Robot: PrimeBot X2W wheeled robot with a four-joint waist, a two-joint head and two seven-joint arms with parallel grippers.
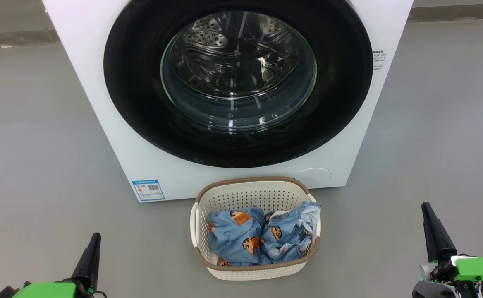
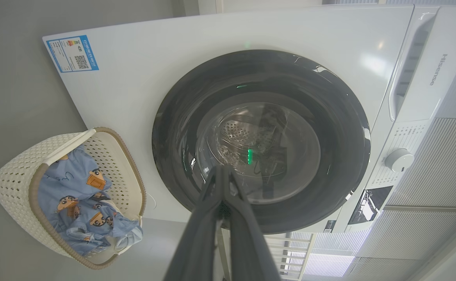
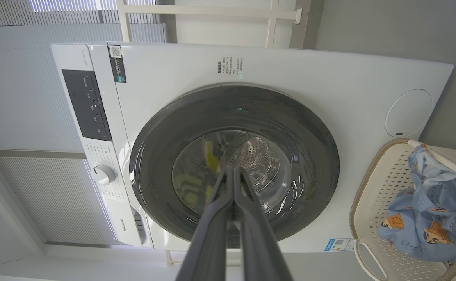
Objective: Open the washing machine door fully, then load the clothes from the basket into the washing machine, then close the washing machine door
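Observation:
The white washing machine (image 1: 92, 62) stands ahead, its round black door (image 1: 142, 107) lying flat against the front, closed. Through the door's glass bowl (image 1: 238, 70) I see the steel drum. On the floor right in front sits the cream basket (image 1: 202, 223), filled with light-blue clothes (image 1: 262, 236) printed with orange figures. My left gripper (image 1: 94, 236) is at the lower left, shut, holding nothing. My right gripper (image 1: 425, 205) is at the lower right, also shut and holding nothing. Both stay well short of the door (image 2: 259, 78) (image 3: 232, 105) and to either side of the basket (image 2: 17, 168) (image 3: 384, 183).
Grey floor (image 1: 39, 145) spreads on both sides of the machine. A blue label (image 1: 148, 190) sits at the machine's lower left corner. The control panel with a knob (image 3: 104, 174) shows in the wrist views, and white slatted panels (image 3: 29, 97) stand beside the machine.

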